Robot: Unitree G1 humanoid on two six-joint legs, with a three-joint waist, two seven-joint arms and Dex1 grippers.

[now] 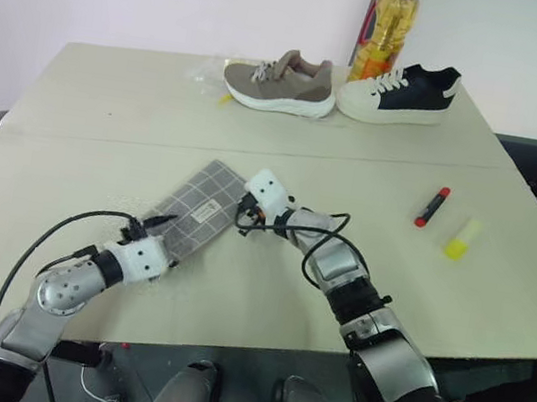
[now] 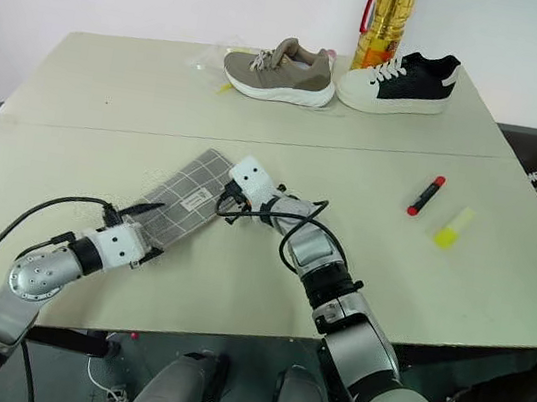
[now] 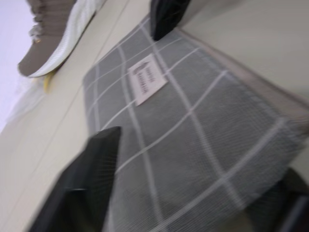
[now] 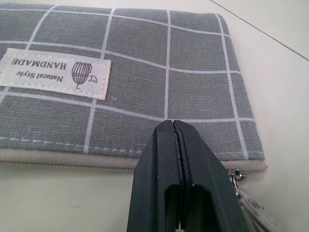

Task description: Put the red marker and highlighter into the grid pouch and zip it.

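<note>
Grid pouch point(image 1: 199, 207), lying flat near the middle of the surface point(image 1: 112, 97), is met by both tools. The right tool point(image 4: 176, 126), its two fingers pressed together, is set at the pouch's zip edge, with the metal zip pull point(image 4: 236, 179) just beside it. The left tool point(image 1: 156, 220), its fingers spread apart, is placed over the pouch's near end, one finger on either side of the fabric. A small pale label point(image 4: 54, 72) is sewn at the pouch's centre. At about 3 o'clock from the pouch, well apart, the red marker point(image 1: 432, 206) is seen, with the highlighter point(image 1: 461, 239) just beside it. Toward 12 o'clock, a brown shoe point(image 1: 281, 82), a dark shoe point(image 1: 401, 92) and an oil bottle point(image 1: 387, 27) are lined along the far edge.
</note>
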